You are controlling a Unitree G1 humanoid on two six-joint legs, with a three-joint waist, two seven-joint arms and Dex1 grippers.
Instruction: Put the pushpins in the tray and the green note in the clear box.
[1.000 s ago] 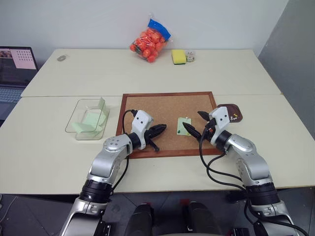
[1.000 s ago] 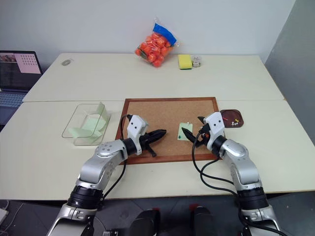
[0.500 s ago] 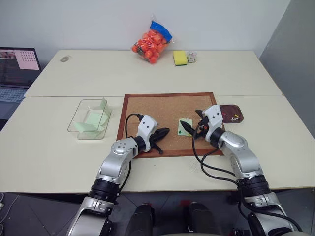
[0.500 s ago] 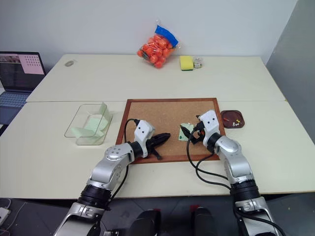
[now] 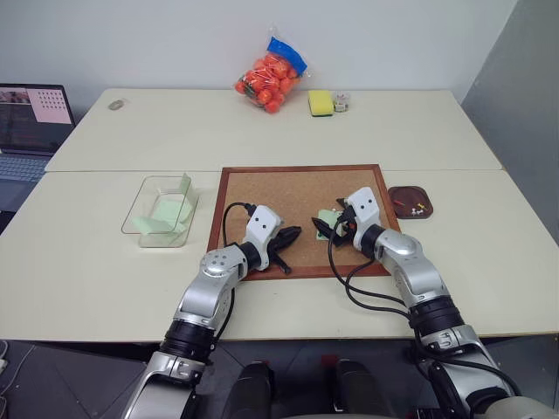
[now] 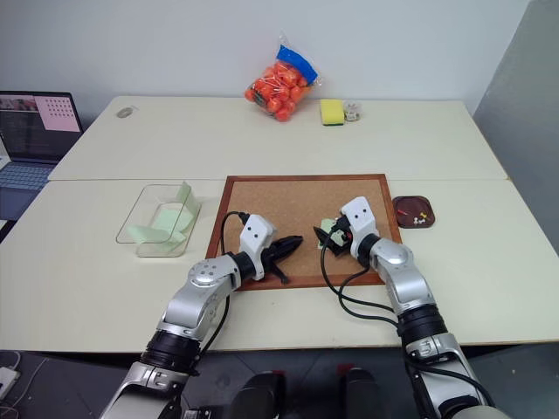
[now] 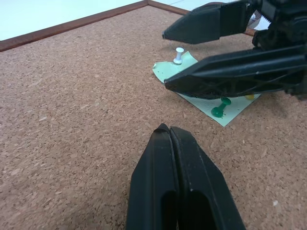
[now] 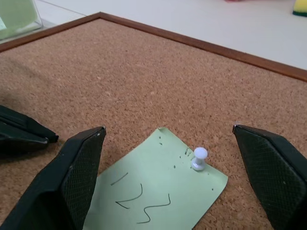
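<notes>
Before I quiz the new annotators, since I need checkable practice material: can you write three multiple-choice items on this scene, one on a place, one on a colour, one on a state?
1. Where does the green note lie?
A. In the clear box
B. On the cork board
C. In the tray

2. What colour is the pushpin head between the right hand's fingers in the right wrist view?
A. White
B. Red
C. Black

3. How do the two hands stand?
A. Both open
B. Left open, right shut
C. Left shut, right open

Answers:
1 B: the note lies flat on the cork board, pinned there.
2 A: the white pushpin stands at the note's corner.
3 C: the left hand has its fingers pressed together, while the right hand spreads wide either side of the note.
</notes>
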